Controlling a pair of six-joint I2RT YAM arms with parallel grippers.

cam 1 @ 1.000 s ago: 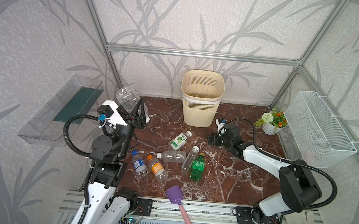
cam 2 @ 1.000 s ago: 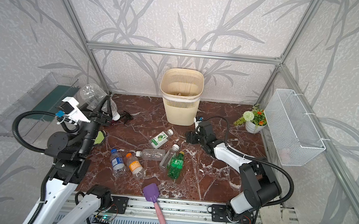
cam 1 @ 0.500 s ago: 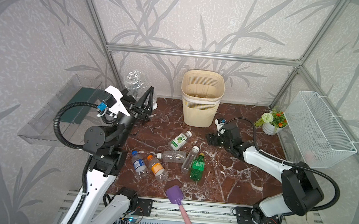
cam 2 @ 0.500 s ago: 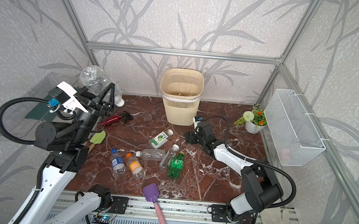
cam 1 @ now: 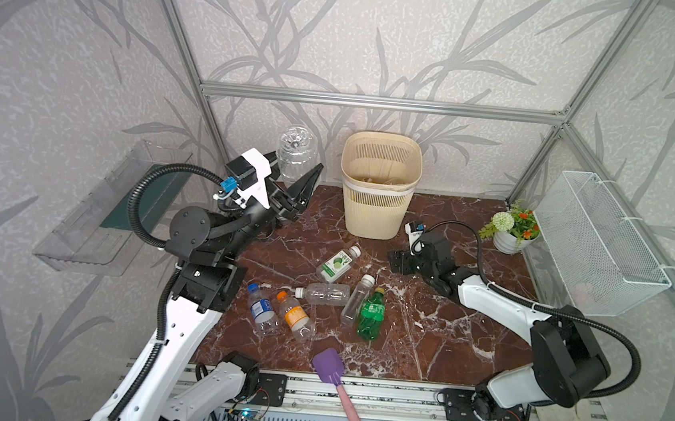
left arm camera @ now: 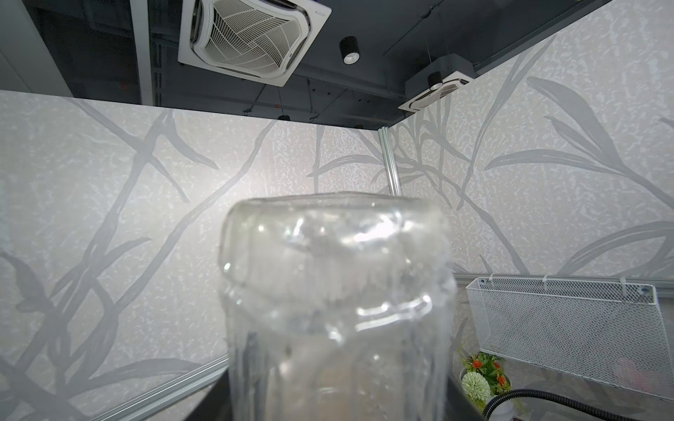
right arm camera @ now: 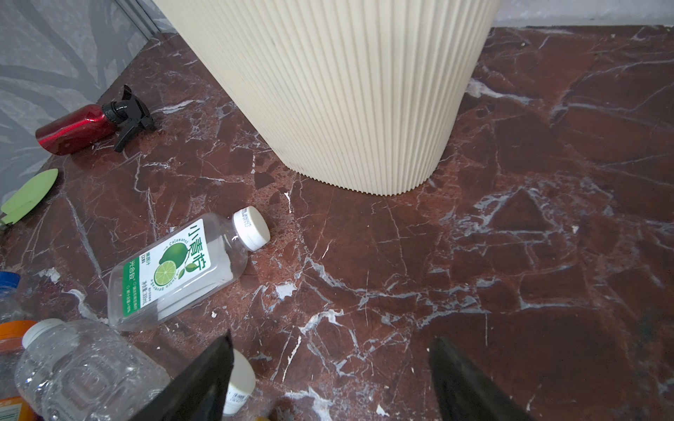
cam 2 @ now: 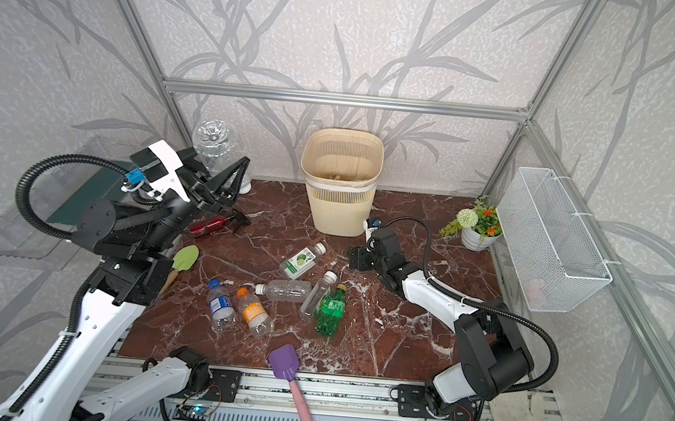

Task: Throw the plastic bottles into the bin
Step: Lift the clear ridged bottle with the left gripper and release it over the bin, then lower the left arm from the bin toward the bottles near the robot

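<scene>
In a top view, my left jaws sit high above the surface (cam 1: 420, 343), clamped on a clear bottle (cam 1: 295, 153) held base-up, the bin (cam 1: 375, 217) just to their right and six loose bottles (cam 1: 322, 293) lying between them and my right jaws. In the left wrist view, that clear bottle (left arm camera: 335, 310) fills the space ahead of the jaws. In the right wrist view, my right jaws stand wide and empty, the bin (right arm camera: 364, 91) close ahead, a lime-label bottle (right arm camera: 175, 269) near its base.

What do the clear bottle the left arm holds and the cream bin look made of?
Clear ribbed bottle: thin glossy transparent plastic, going by see-through walls and bright glints. Cream slatted bin: matte moulded plastic, probably rigid, going by fine uniform vertical ribs.
</scene>
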